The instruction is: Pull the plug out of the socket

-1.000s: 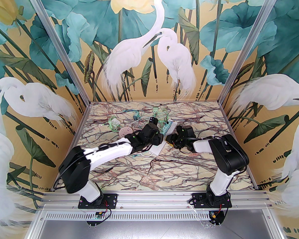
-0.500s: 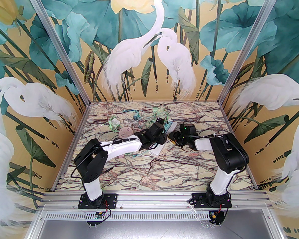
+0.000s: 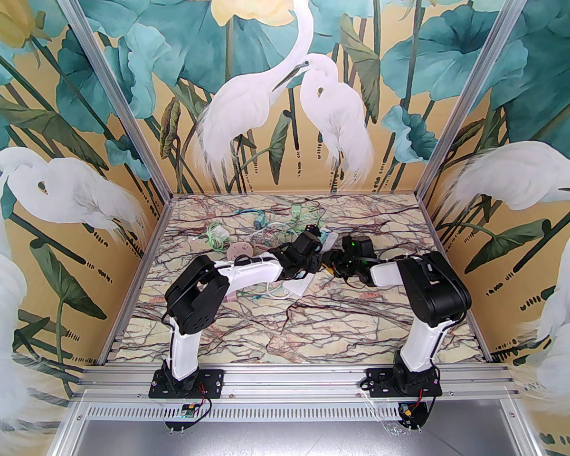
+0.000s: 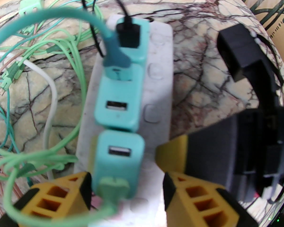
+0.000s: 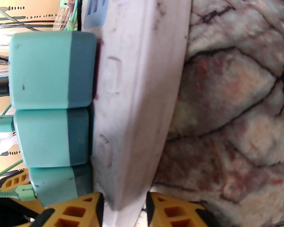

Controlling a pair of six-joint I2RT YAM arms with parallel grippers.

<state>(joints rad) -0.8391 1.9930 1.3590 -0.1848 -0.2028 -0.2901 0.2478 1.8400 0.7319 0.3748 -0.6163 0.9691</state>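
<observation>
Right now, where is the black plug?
In the left wrist view, top middle, the black plug sits in the farthest teal charger on the white strip.

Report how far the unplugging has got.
Done: the right gripper braces the white power strip, jaws seemingly closed on its edge. In hand: the left gripper, jaws open, straddles the nearest teal plug without clamping it. Left: close on that plug and pull it free; all three teal plugs sit seated in the strip.

The socket strip (image 4: pixel 159 79) lies mid-tabletop (image 3: pixel 313 330), toward the far edge. Three plugs (image 4: pixel 118 110) stand in a row on it, with cables (image 4: pixel 73 12) tangled on its left.
</observation>
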